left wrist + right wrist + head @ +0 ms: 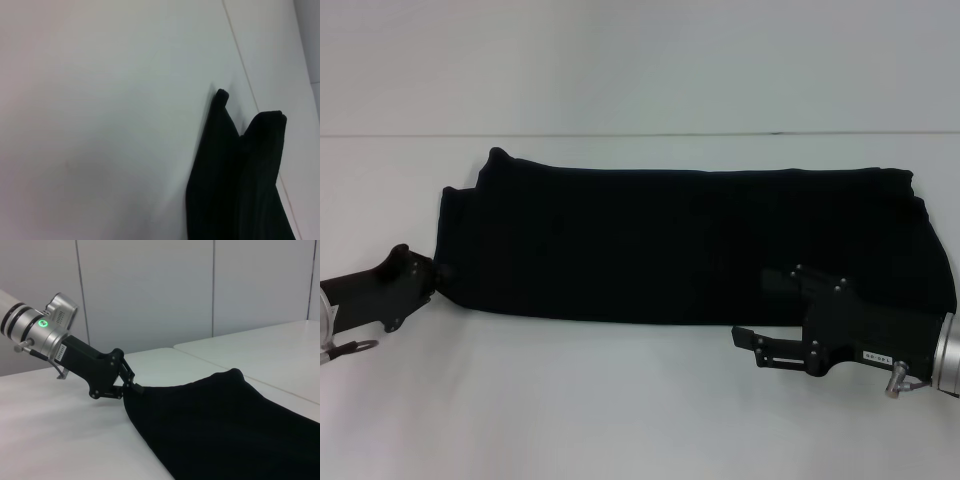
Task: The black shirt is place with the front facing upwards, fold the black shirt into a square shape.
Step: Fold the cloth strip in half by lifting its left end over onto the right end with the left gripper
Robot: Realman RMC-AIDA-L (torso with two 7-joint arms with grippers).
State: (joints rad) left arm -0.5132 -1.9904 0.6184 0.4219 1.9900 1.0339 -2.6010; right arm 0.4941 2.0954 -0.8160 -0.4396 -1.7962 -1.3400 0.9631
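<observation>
Both grippers work the limp, light black shirt [680,240]: left gripper [432,272] pinches its corner, right gripper [745,338] hangs unclenched near the hem.

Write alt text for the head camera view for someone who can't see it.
A black shirt, already folded into a long band with no lettering showing, lies across a white table. The left gripper is at the band's left end, where it seems to pinch the cloth, and the right gripper sits at the near edge toward the right end, its fingers open.
</observation>
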